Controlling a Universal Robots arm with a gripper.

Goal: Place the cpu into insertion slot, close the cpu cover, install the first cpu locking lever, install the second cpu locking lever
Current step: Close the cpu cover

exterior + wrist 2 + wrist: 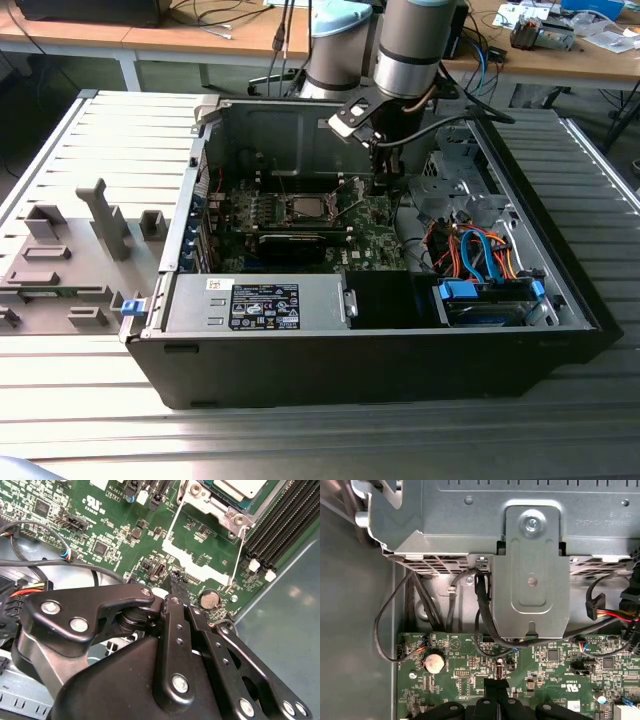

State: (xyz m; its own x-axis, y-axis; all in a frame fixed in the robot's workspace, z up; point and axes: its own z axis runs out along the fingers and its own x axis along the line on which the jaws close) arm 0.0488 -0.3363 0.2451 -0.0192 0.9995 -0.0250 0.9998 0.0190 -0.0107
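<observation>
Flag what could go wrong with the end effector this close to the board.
1. The end effector hangs just over the green board, beside the coin cell; a small drift might scrape the parts there.
2. The black cables crossing the board's edge near it might snag on the arm.

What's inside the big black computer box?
A green circuit board with the insertion slot, orange and blue cables, a grey labelled box and the pincer over the board. Whatever lies under that box is covered.
</observation>
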